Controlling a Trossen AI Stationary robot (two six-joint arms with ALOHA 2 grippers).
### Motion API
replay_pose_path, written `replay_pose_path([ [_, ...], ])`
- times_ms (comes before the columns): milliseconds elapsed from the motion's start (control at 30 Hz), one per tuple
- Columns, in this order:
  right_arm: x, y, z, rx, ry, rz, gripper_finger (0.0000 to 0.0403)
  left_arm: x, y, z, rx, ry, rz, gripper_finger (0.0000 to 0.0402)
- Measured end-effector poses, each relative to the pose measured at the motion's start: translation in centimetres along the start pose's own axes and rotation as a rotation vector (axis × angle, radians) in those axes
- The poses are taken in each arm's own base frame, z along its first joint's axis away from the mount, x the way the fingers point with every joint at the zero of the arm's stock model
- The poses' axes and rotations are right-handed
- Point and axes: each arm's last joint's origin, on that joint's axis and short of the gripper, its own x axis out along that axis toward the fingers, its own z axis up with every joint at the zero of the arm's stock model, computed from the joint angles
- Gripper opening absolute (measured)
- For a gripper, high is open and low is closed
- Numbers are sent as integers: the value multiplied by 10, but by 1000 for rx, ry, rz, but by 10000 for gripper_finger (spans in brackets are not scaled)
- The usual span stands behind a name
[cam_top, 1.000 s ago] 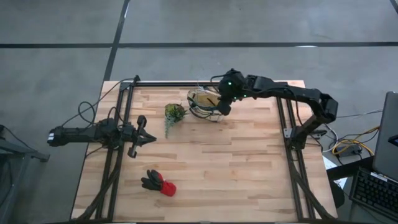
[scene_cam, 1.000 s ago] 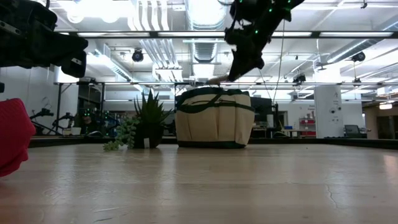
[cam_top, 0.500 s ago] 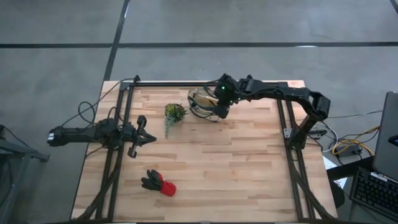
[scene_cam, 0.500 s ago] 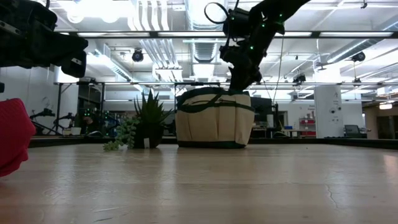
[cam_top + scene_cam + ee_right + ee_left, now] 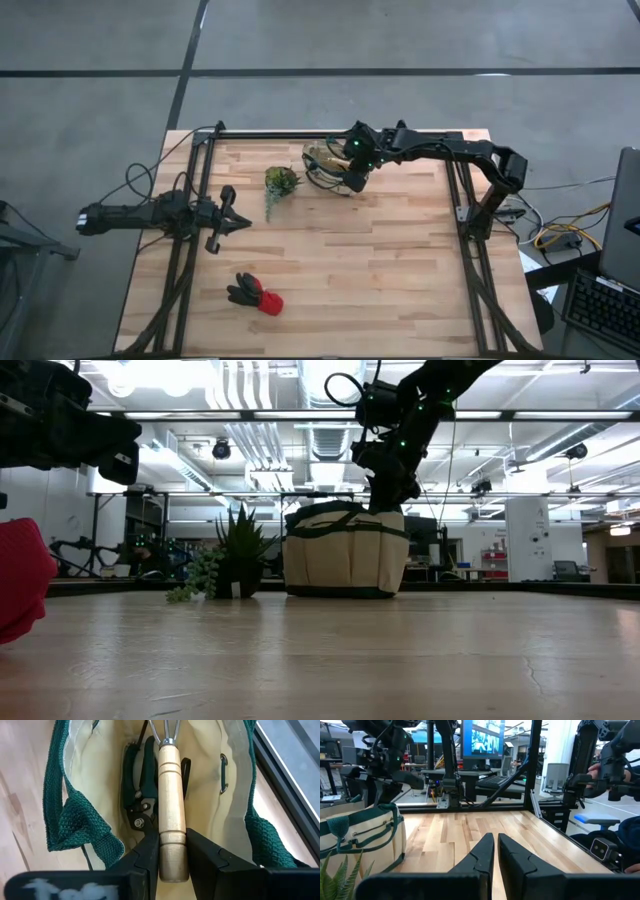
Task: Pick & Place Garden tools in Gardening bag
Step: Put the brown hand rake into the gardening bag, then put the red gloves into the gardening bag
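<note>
The right gripper (image 5: pixel 171 852) hangs over the open bag (image 5: pixel 328 166) at 12 o'clock on the tabletop (image 5: pixel 380 260), its fingers (image 5: pixel 147 852) clamped on the wooden tool (image 5: pixel 171 805), which points down into the bag above the shears (image 5: pixel 137 785) lying inside. The gloves (image 5: pixel 255 294) lie at 7 o'clock. A plant (image 5: pixel 281 181) stands just at the bag's 9 o'clock. The left gripper (image 5: pixel 236 222) waits at 9 o'clock, fingers (image 5: pixel 482 852) nearly closed on nothing.

Right gripper (image 5: pixel 172 854) over gardening bag (image 5: pixel 328 167), hand tool (image 5: pixel 171 810) between fingers, shears (image 5: pixel 141 795) in bag below. Potted plant (image 5: pixel 281 182) just left of it; gloves (image 5: pixel 255 294) well apart, nearer left gripper (image 5: pixel 243 224).
</note>
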Motion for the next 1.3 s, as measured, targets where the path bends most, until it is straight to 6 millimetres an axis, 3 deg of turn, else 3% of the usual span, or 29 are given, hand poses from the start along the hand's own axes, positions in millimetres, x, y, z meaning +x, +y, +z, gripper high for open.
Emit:
replay_pose_path([
  [400,-7,2,5,-10,-8,2,158,0,0,0,0,0,0,28],
  [600,-45,2,21,-53,-43,5,206,0,0,0,0,0,0,28],
  [767,-79,7,26,-104,22,14,222,0,0,0,0,0,0,28],
  [867,-89,18,18,-262,117,72,224,0,0,0,0,0,0,28],
  [1000,-87,42,11,-374,133,140,218,0,0,0,0,0,0,28],
  [1300,-75,100,3,-527,-33,252,210,0,0,0,0,0,0,28],
])
